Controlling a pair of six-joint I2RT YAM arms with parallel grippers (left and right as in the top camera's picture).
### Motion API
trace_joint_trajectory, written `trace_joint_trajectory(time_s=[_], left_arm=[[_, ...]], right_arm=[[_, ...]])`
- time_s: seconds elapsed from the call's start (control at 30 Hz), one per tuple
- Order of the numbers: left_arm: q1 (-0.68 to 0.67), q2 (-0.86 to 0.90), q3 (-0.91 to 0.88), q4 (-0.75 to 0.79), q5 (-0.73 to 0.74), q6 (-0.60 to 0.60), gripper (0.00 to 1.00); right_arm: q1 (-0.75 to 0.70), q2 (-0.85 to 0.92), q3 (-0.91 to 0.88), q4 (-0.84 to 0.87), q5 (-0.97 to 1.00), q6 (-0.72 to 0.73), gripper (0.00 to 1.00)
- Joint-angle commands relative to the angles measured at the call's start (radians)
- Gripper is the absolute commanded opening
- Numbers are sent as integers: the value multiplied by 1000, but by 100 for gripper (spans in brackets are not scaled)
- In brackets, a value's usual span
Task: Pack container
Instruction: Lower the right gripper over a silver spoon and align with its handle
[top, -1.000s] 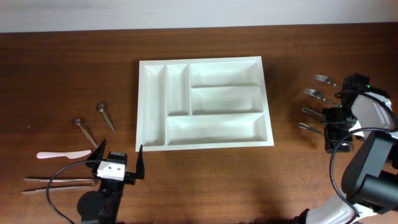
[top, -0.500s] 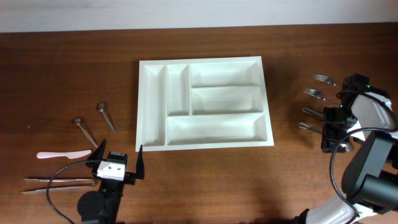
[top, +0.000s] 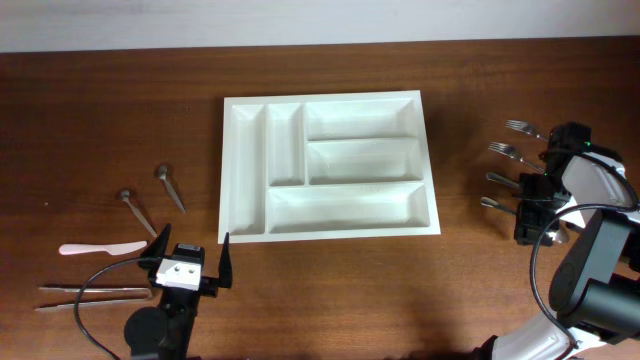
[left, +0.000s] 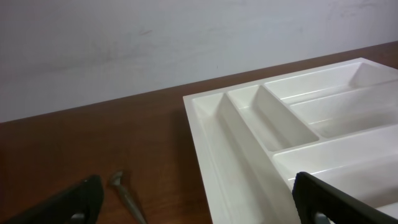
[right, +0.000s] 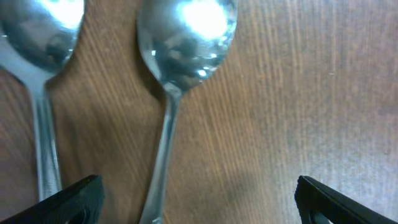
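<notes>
Container (top: 345, 205) was seen flat, central on table (top: 90, 110), compartments bare. It was judged light, stiff, slick plastic; best gripped at rim/divider wall. Left gripper (top: 194, 246), fingers spread, nothing held, was parked nr its front-left corner; right gripper (top: 527, 208), also spread, empty, over spoons (right: 186, 31).

left arm's fingers (top: 227, 265) spread wide, right arm's fingers (right: 74, 200) spread wide, aimed down
</notes>
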Motion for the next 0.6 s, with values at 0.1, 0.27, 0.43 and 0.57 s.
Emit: trace_joint_trajectory(time_s=[0.1,0.27,0.43,0.57], left_arm=[[6,-9,-10,3,-3,10,99],[6,-9,-10,3,-3,10,99],[6,-9,-10,3,-3,10,99],[6,-9,-10,3,-3,10,99]], right_arm=[[-8,22,-9,6,19,9,99],[-8,58,-9,6,-2,9,99],[-8,68,-9,10,-2,9,99],[-8,68,-9,19,1,9,99]])
